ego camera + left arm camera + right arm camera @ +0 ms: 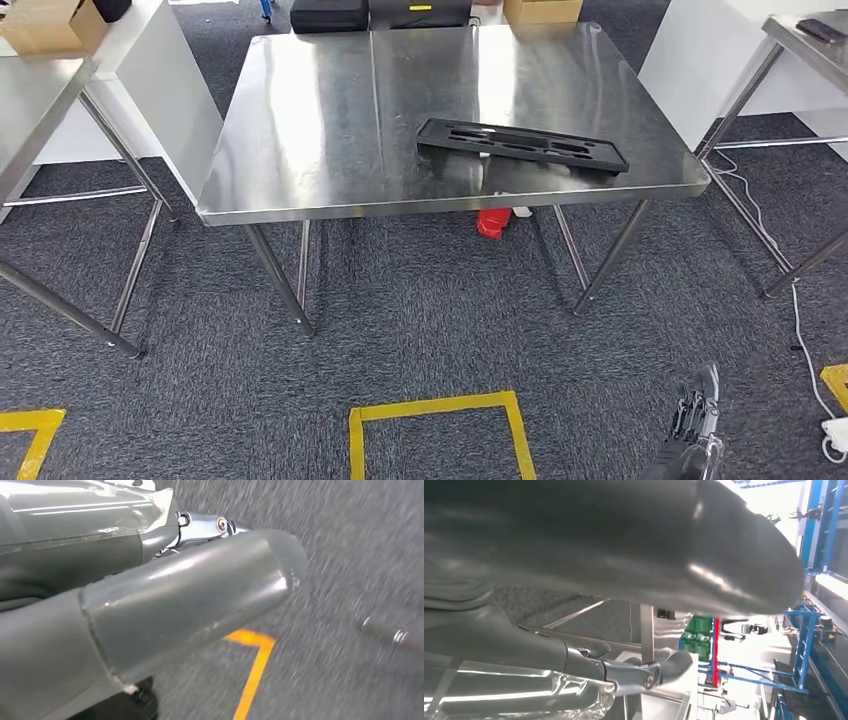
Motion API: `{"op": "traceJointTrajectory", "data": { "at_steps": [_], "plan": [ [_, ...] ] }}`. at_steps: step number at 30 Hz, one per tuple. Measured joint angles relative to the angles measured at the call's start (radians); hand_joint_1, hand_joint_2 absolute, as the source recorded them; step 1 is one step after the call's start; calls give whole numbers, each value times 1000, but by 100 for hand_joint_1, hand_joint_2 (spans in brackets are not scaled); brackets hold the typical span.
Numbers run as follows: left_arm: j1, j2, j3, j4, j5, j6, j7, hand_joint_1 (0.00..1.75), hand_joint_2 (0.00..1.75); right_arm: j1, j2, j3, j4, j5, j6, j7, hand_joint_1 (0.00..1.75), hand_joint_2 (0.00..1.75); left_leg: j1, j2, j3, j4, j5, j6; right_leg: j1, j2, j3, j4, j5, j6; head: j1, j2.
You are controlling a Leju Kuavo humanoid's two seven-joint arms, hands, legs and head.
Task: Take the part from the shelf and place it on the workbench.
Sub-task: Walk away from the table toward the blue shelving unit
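- Part [522, 146], a long black slotted tray-like piece, lies flat on the steel workbench [330, 130], toward its front right, angled slightly across the top, fully supported and clear of the edge.
- Judging from that, placing step looks done; nothing holds the part.
- Right hand [695, 420] hangs low over the grey carpet at the head view's bottom right, well apart from the bench, dark fingers pointing up and forward; they look loosely straight with nothing in them, though small in frame.
- Right wrist view is mostly thick dark thumb close up, one lighter finger [664, 667] below it; no object between them, so the hand reads as empty and spread.
- Left hand [165, 605] in its wrist view hangs over carpet near a yellow floor line [257, 665]; grey thumb blocks most of the frame, the darker fingers are hidden, so I cannot tell whether it is spread or curled. Nothing visibly held.
- Both arms down at the sides probably because the robot stands back from the bench, behind the yellow floor square [437, 430].
- Red object [491, 222] sits on the floor under the bench front; cardboard boxes and dark cases beyond the far edge.
- White cable [800, 330] trails on the carpet at right, a likely trip risk if it steps that way.
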Motion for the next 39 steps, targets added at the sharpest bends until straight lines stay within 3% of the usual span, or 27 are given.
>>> {"op": "traceJointTrajectory", "data": {
  "at_steps": [2, 3, 4, 5, 7, 8, 10, 11, 13, 14, 16, 18, 19, 20, 21, 23, 25, 26, 28, 30, 32, 33, 34, 35, 36, 37, 39],
  "plan": [
    [0, 0, 0, 1, -1, 0, 0, 0, 0, 2, 1, -1, 0, 0, 0, 0, 0, 0, 7, -3, -23, 117, -109, -14, 1, -3, -27, 3, 24, -12, -4, 0],
    [0, 0, 0, 2, -1, 0, 0, 0, 0, 2, 1, -1, 0, 0, 0, 0, 0, 0, 11, -3, -28, 176, -137, -20, 1, -3, -42, 5, 35, -11, -4, 0],
    [0, 0, 0, 2, -1, 0, 0, 0, 0, 3, 1, -1, 0, 0, 0, 0, 0, 0, 16, -3, -25, 214, -139, -26, 1, -4, -56, 10, 44, -8, -4, 0],
    [0, 1, 0, 2, -1, 0, 0, 0, 0, 3, 1, -1, 0, -1, 0, 0, 0, 0, 21, -3, -8, 223, -118, -31, 0, -4, -73, 17, 53, -4, -4, 0],
    [-2, 1, 0, 2, -1, 0, 0, 0, 0, 4, 1, -2, 0, -4, 0, 0, 0, 0, 32, -3, 69, 143, -64, -40, -5, -3, -107, 40, 65, 8, -5, 0],
    [-3, 1, -1, 2, -2, 0, -1, 0, 0, 4, 1, -2, 0, -7, 0, 0, 0, 0, 33, -5, 117, 75, -60, -43, -5, -3, -124, 53, 70, 14, -5, 0],
    [-6, 1, -1, 2, -4, 0, -1, 0, 0, 4, 1, -4, 0, -11, 0, -1, 0, 0, 29, -10, 177, -27, -84, -38, -4, -4, -146, 70, 81, 30, -5, 0],
    [-6, 1, -1, 2, -5, 0, -1, 0, 0, 3, 1, -4, -1, -12, 0, -1, 0, 0, 23, -12, 182, -45, -94, -32, -3, -5, -153, 71, 89, 39, -4, 0],
    [-6, 0, -2, 3, -8, 0, -2, 0, 0, 4, 1, -5, -2, -13, 0, -1, 0, 0, 19, -8, 165, -53, -84, -9, -3, -5, -165, 73, 99, 55, -4, 0],
    [-7, -1, -2, 3, -8, 0, -2, 0, 0, 4, 2, -5, -3, -13, -1, -1, 0, 0, 18, -6, 153, -56, -73, 5, -3, -3, -175, 86, 85, 55, -2, 0],
    [-8, -3, -3, 3, -9, 0, -2, 0, 0, 4, 3, -7, -4, -13, -2, 2, 0, 0, 17, 1, 127, -61, -48, 28, -4, 0, -206, 165, 7, 43, 3, 0],
    [-8, -3, -3, 3, -10, 0, -1, 0, 0, 3, 4, -9, -5, -13, -1, 6, 0, 0, 14, 5, 96, -60, -23, 36, -3, 3, -235, 289, -73, 35, 7, 0],
    [-8, -4, -4, 3, -11, 0, -1, 0, 0, 2, 4, -11, -6, -13, -1, 9, 0, 0, 13, 6, 81, -60, -10, 35, -3, 4, -237, 337, -85, 41, 7, 0],
    [-8, -5, -4, 3, -12, 0, -1, 0, 0, 1, 4, -12, -6, -13, 1, 11, 0, 0, 12, 8, 65, -59, 3, 33, -3, 4, -225, 356, -75, 51, 8, 0],
    [-8, -6, -4, 3, -13, 0, -1, 0, 0, 0, 4, -14, -6, -12, 4, 14, 0, 0, 12, 9, 51, -58, 16, 30, -5, 4, -197, 340, -52, 63, 8, 0],
    [-9, -9, -4, 3, -16, 0, 0, 0, 0, -7, 5, -18, -6, -12, 8, 17, 0, 0, 12, 10, 25, -55, 38, 20, -8, 5, -97, 215, -13, 77, 10, 0],
    [-11, -10, -5, 3, -19, 0, 1, 0, 0, -13, 5, -22, -7, -12, 11, 17, 0, 0, 8, 10, 9, -52, 59, 9, -4, 8, -12, 75, -22, 71, 10, 0],
    [-13, -10, -5, 3, -19, 0, 2, 0, 0, -16, 6, -24, -7, -12, 12, 18, 0, 0, 6, 10, 3, -51, 70, 3, 0, 9, 6, 36, -32, 66, 10, 0],
    [-15, -10, -5, 3, -19, 0, 2, 0, 0, -17, 7, -26, -8, -12, 17, 18, 0, 0, 8, 9, -8, -51, 81, -5, -3, 11, -4, 21, -37, 51, 9, 0],
    [-15, -11, -5, 4, -20, 0, 3, 0, 0, -18, 10, -28, -8, -12, 22, 18, 0, 0, 12, 6, -24, -16, 34, -14, -8, 9, -16, 19, -27, 26, 7, 0],
    [-15, -12, -5, 4, -21, -1, 4, 0, 0, -20, 13, -29, -8, -11, 25, 19, 0, 0, 14, 3, -55, 94, -64, -23, -6, 5, -30, 19, -11, 4, 6, 0],
    [-15, -12, -5, 4, -21, -1, 5, 0, 0, -20, 15, -29, -8, -11, 26, 20, 0, 0, 14, 3, -71, 163, -103, -26, -3, 3, -38, 20, -4, -2, 6, 0],
    [-16, -12, -5, 4, -21, -1, 7, 0, 0, -20, 16, -30, -8, -11, 27, 20, 0, 0, 14, 2, -82, 220, -122, -28, 0, 2, -45, 20, 3, -4, 5, 0],
    [-16, -12, -5, 5, -21, -1, 8, 0, 0, -20, 17, -30, -8, -11, 27, 21, 0, 0, 14, 2, -79, 248, -121, -27, 2, 2, -51, 21, 9, -4, 5, 0],
    [-16, -12, -5, 5, -21, -2, 9, 0, 0, -20, 18, -31, -8, -11, 29, 21, 0, 0, 14, 2, -57, 238, -104, -24, 4, 3, -55, 22, 15, -3, 5, 0],
    [-17, -12, -5, 5, -21, -2, 10, 0, 0, -20, 19, -32, -8, -11, 33, 22, 0, 0, 13, 2, -17, 188, -78, -19, 5, 3, -56, 22, 19, -2, 5, 0],
    [-19, -10, -6, 5, -21, -4, 11, 0, 0, -22, 24, -36, -8, -10, 45, 22, 0, 0, 10, -1, 81, 41, -40, -1, 10, 4, -60, 23, 24, 2, 6, 0]
  ]
}}
